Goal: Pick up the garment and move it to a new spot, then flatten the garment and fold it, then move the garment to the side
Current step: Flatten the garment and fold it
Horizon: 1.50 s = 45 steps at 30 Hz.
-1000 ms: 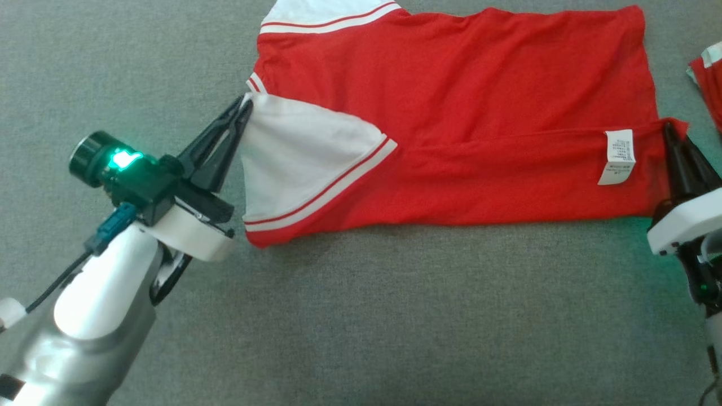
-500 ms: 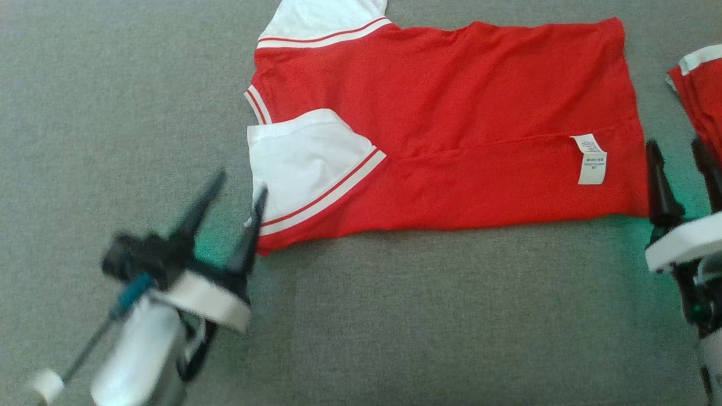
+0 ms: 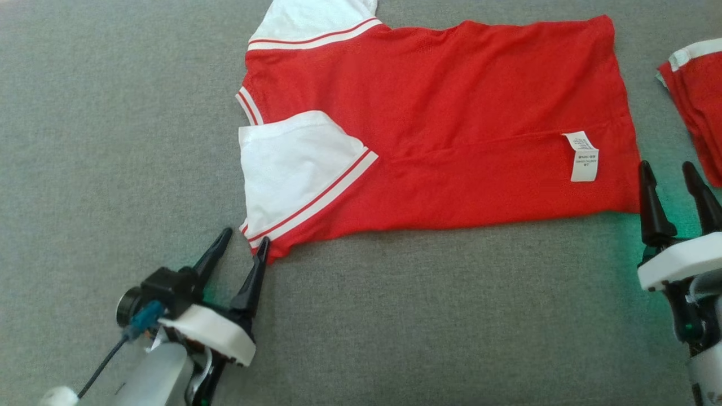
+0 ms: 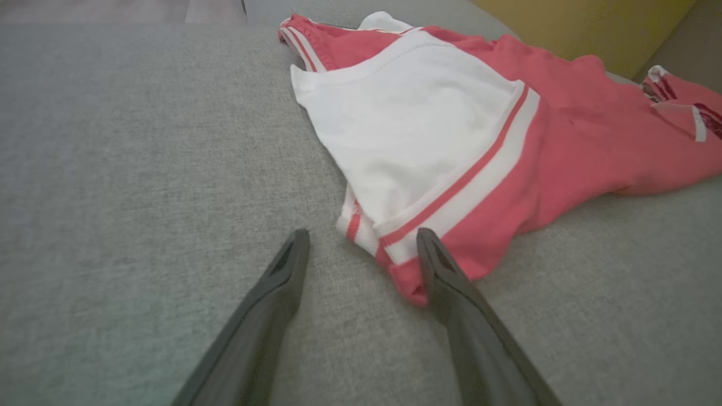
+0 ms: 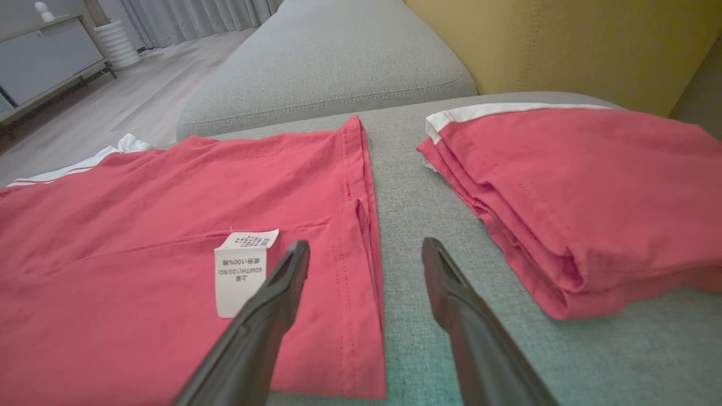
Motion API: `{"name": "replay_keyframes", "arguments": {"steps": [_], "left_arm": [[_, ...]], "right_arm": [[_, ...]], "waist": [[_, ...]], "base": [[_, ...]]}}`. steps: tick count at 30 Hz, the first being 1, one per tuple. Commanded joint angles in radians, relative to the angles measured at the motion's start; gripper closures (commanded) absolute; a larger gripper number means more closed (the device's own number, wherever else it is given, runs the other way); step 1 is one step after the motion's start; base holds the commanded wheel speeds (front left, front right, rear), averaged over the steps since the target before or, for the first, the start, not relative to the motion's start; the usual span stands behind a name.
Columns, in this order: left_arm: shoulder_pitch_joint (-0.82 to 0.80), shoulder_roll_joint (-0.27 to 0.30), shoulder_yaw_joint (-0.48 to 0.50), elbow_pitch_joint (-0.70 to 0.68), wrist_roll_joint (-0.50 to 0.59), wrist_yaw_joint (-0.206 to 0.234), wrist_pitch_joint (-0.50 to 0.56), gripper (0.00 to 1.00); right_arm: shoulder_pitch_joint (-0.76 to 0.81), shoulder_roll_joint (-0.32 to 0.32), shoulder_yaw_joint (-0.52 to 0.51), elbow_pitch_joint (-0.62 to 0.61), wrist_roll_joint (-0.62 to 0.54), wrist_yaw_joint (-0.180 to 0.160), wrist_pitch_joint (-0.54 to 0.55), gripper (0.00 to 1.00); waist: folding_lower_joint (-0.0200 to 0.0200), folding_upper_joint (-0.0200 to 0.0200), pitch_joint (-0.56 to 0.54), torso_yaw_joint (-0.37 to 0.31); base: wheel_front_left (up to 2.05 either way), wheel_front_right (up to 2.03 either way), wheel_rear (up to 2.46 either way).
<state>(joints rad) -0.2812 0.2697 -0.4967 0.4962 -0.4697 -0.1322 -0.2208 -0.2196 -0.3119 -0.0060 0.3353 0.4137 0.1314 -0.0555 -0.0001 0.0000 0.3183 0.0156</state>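
Spread flat on the grey sofa seat (image 3: pixel 395 327) toward its far edge: red-and-white T-shirt (image 3: pixel 451 129), one side folded over. Just off its near-left corner, left hand (image 3: pixel 245 235), parted and empty. Beside its near-right corner, right hand (image 3: pixel 667 164), likewise parted.

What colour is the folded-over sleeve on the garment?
White sleeve with a red stripe where it joins the body; clearest in left wrist view.

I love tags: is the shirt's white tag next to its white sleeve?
No, the shirt has its tag far from the sleeve, beside the hem.
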Motion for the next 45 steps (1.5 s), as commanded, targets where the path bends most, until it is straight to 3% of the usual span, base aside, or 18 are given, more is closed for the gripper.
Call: {"name": "replay_keyframes", "arguments": {"steps": [1, 3, 4, 5, 6, 18, 19, 20, 22, 33, 45], "left_arm": [[-0.026, 0.011, 0.007, 0.009, -0.015, 0.003, 0.022, 0.00], [-0.028, 0.009, -0.018, 0.020, -0.027, 0.002, 0.040, 0.00], [-0.029, 0.011, -0.048, 0.020, -0.043, 0.002, 0.046, 0.50], [-0.029, 0.011, -0.048, 0.020, -0.043, 0.002, 0.046, 0.50], [-0.031, 0.016, -0.078, 0.012, -0.060, 0.002, 0.043, 1.00], [-0.060, 0.082, -0.126, -0.047, -0.086, 0.002, 0.006, 1.00], [-0.062, 0.086, -0.126, -0.052, -0.085, 0.002, 0.005, 1.00], [-0.063, 0.090, -0.126, -0.056, -0.086, 0.002, 0.005, 1.00], [-0.064, 0.097, -0.126, -0.063, -0.086, 0.002, 0.005, 1.00], [-0.037, 0.130, -0.131, -0.105, -0.084, 0.020, 0.009, 1.00], [0.097, 0.185, -0.136, -0.250, -0.103, 0.080, 0.046, 1.00]], "right_arm": [[0.000, -0.011, 0.009, -0.033, 0.000, -0.001, -0.004, 0.00], [0.002, -0.011, 0.008, -0.032, 0.000, -0.001, -0.001, 0.00], [0.006, -0.009, 0.009, -0.028, 0.001, -0.001, 0.007, 0.00], [0.006, -0.009, 0.009, -0.028, 0.001, -0.001, 0.007, 0.00], [0.010, -0.005, 0.010, -0.019, 0.005, -0.001, 0.021, 0.00], [0.002, 0.008, -0.021, 0.096, 0.006, -0.001, 0.113, 0.00], [0.001, 0.009, -0.021, 0.105, 0.005, -0.001, 0.122, 0.09], [0.000, 0.009, -0.019, 0.110, 0.007, -0.001, 0.129, 0.52], [0.002, 0.010, -0.009, 0.116, 0.017, -0.001, 0.151, 1.00], [0.033, -0.045, 0.002, 0.071, 0.060, -0.001, 0.222, 1.00], [0.193, -0.119, -0.023, -0.074, 0.082, -0.001, 0.284, 1.00]], "waist": [[0.0001, 0.0000, 0.001, -0.002], [0.0001, 0.0000, 0.001, -0.003], [0.0001, 0.0000, 0.000, -0.004], [0.0001, 0.0000, 0.000, -0.004], [0.0001, 0.0000, -0.003, -0.003], [0.0001, 0.0000, -0.028, 0.025], [0.0001, 0.0000, -0.029, 0.027], [0.0001, 0.0000, -0.031, 0.029], [0.0001, 0.0000, -0.034, 0.032], [0.0001, 0.0000, -0.065, 0.028], [0.0001, 0.0000, -0.136, 0.025]], "base": [[0.00, 0.00, 0.00], [0.00, 0.00, 0.00], [0.00, 0.00, 0.00], [0.00, 0.00, 0.00], [0.00, 0.00, 0.00], [0.00, 0.00, 0.00], [0.00, 0.00, 0.00], [0.00, 0.00, 0.00], [0.00, 0.00, 0.00], [0.00, 0.00, 0.00], [0.00, 0.00, 0.00]]}}
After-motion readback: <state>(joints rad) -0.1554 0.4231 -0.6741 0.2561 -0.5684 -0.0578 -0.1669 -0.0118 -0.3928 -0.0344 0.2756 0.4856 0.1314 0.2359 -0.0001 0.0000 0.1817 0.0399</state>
